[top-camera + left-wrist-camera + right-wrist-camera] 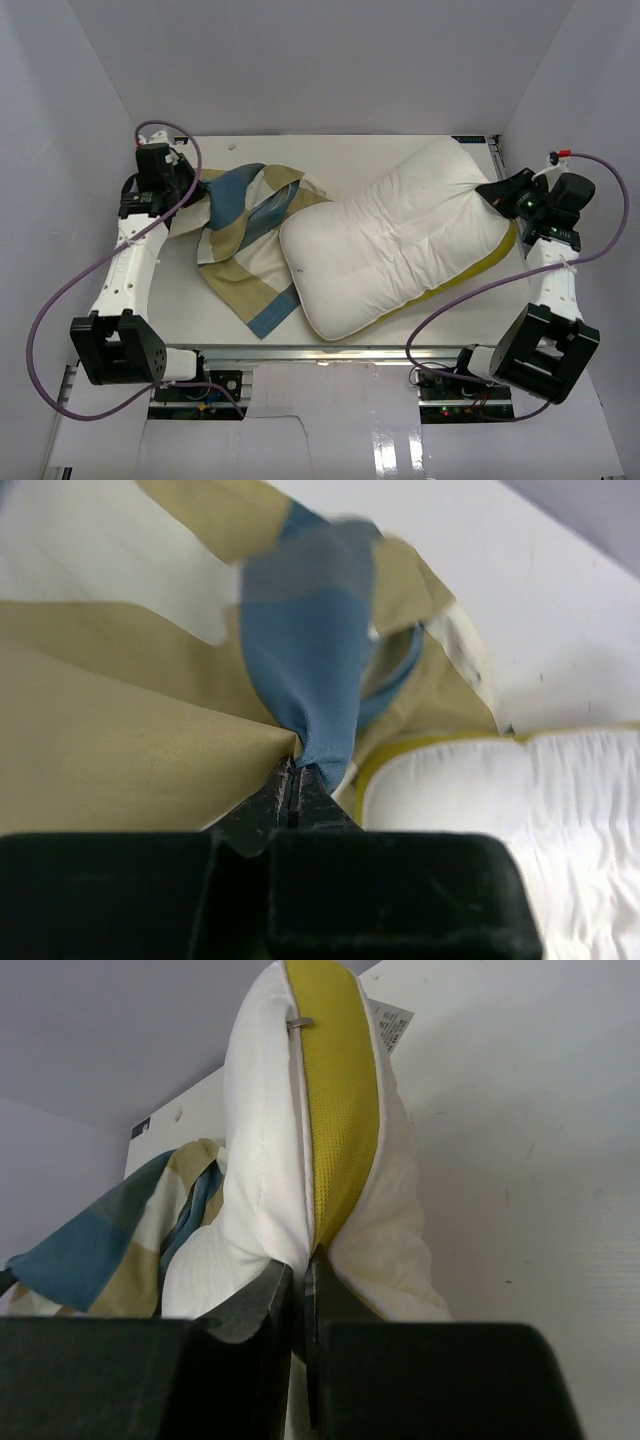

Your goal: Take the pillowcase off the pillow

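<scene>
**Pillowcase (245,235) of soft blue, tan and cream checks lies off the pillow**

We see the pillowcase crumpled on the left half of the white table (350,150), its right edge touching the left end of the plump white rectangular pillow with a yellow edge (400,240). Our left gripper (293,770) is pinched tight on a bunched fold of the checked fabric. Our right gripper (305,1260) is clamped on the pillow's right end, at the yellow band.

- You are looking at a white worktop (400,150) that is carrying two soft things.
- The pillow (400,240) is lying diagonally across its right half.
- The pillowcase (245,235) is lying crumpled on its left half, touching the pillow's left end.
</scene>
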Controlling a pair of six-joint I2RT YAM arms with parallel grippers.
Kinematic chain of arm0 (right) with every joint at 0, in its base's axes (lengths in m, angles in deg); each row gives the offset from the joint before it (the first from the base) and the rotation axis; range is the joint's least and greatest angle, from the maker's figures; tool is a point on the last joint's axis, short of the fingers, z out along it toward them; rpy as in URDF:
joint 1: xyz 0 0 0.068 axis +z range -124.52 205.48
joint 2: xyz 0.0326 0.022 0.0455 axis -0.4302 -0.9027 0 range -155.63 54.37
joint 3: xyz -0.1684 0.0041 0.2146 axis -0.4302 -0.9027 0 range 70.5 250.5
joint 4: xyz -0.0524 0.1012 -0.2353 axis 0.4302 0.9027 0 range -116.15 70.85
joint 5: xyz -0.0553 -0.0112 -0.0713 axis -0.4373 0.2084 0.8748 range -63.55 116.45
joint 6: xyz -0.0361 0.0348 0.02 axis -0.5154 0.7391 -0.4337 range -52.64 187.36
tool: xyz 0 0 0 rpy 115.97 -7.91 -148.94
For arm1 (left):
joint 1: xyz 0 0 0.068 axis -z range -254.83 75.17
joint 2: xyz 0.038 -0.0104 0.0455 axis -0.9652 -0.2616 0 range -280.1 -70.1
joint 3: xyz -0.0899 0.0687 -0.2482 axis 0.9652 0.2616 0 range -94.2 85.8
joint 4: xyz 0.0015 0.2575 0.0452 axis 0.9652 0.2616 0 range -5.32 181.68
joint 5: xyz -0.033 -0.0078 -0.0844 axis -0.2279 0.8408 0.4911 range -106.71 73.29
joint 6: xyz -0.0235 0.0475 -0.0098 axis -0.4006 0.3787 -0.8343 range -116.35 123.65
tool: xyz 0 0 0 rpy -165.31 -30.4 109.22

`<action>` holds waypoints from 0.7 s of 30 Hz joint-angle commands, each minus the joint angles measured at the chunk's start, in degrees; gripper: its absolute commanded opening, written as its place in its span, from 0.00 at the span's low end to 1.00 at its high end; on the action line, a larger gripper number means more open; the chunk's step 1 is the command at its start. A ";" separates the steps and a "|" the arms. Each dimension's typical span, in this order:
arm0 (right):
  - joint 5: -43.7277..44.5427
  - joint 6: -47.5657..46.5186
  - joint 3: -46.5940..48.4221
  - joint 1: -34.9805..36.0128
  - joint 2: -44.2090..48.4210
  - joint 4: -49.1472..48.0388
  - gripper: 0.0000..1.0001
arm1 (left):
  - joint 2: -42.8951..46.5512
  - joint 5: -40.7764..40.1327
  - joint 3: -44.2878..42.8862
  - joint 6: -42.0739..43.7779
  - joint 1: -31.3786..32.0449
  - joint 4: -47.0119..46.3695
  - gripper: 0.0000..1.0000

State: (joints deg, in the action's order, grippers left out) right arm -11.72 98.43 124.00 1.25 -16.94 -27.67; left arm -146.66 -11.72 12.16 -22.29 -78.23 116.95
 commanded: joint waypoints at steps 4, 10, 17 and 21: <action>-5.24 -2.76 15.56 8.74 -11.27 -1.14 0.09 | -2.98 -1.65 5.61 0.79 8.66 -2.30 0.12; -4.47 -11.45 43.40 15.43 -27.02 15.71 0.61 | -1.51 -21.08 9.04 -3.14 21.67 1.13 0.65; 14.32 -17.70 52.52 24.75 -28.55 32.63 0.89 | 2.89 -17.74 16.34 -5.44 27.03 -4.06 0.71; 19.19 -18.58 35.75 33.26 -16.97 24.23 0.88 | 8.95 -15.55 21.43 -6.67 28.80 -8.96 0.72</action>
State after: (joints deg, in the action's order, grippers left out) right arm 1.13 83.11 166.05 30.32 -41.00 -3.08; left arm -143.71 -28.09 31.21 -27.29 -50.49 112.84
